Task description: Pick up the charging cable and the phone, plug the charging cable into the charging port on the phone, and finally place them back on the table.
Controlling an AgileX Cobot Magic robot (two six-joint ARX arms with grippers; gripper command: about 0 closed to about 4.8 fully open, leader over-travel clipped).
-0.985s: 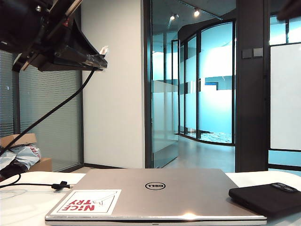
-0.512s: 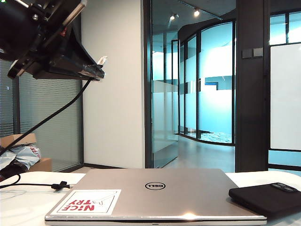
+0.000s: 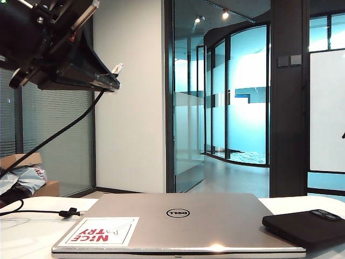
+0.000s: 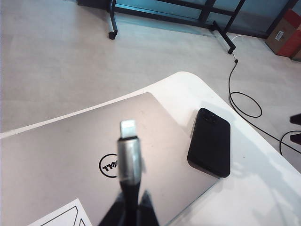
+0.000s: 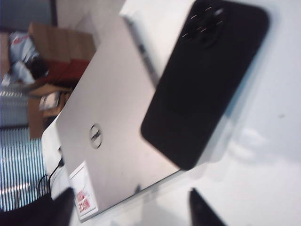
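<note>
My left gripper [image 3: 112, 78] hangs high at the upper left, shut on the charging cable just behind its silver-white plug [image 3: 117, 68]. The black cord [image 3: 59, 128] droops from it to the table [image 3: 27, 237], where its small clip [image 3: 67, 213] lies. In the left wrist view the plug [image 4: 128, 129] juts out past my closed fingers [image 4: 117, 214], above the laptop. The phone [image 3: 304, 226] [image 4: 210, 141] lies face down at the laptop's right edge. In the right wrist view my right gripper [image 5: 131, 212] hovers open and empty above the table, close to the phone [image 5: 207, 80].
A closed silver Dell laptop [image 3: 178, 221] with a red-and-white sticker [image 3: 99, 231] fills the middle of the table. Boxes and bags [image 3: 24, 178] sit beyond the table's left edge. More cables lie on the floor [image 4: 244, 99] past the table's rounded corner.
My left gripper has tipped slightly downward with the plug still in it. A dark part of the right arm has left the top right corner; only a sliver shows at the right edge.
</note>
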